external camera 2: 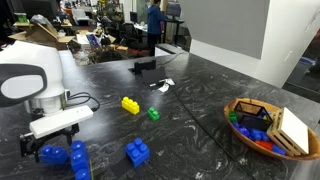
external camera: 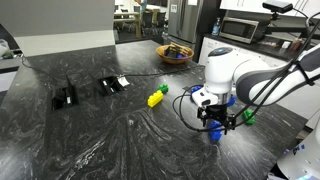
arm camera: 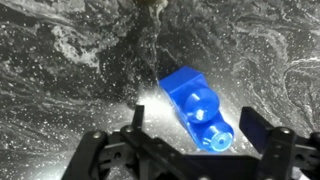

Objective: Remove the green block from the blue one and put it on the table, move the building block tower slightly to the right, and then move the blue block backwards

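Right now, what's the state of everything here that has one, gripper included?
gripper: open, a finger on each side of the blue block, not closed on it.
blue block: lying on the table, ungripped.
green block: loose on the table, on no other block.
yellow block: flat on the table, free.
second blue block: studs up, free.
basket: holds blocks.

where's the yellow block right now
In an exterior view the yellow block lies near the middle of the table, a small green piece right beside it, a loose blue block nearer the camera.
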`<act>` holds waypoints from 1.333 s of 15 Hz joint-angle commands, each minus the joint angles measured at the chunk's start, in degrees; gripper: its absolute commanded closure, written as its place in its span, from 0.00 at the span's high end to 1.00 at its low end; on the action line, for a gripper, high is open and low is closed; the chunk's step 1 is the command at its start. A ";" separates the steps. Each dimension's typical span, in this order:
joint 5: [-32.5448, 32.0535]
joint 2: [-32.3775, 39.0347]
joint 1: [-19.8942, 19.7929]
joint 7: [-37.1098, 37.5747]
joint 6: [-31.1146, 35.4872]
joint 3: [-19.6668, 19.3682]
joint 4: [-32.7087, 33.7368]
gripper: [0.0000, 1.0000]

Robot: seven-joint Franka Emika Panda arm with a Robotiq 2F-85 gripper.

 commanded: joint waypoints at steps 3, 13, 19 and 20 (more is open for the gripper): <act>-0.90 -0.58 -1.81 2.02 2.29 0.56 -0.70 0.62; -0.35 -3.27 -4.21 5.47 1.42 -0.70 1.81 0.10; -1.88 -3.63 -6.21 12.69 1.13 -2.27 7.36 0.10; -2.20 -2.93 -6.65 14.92 0.90 -2.40 8.11 0.10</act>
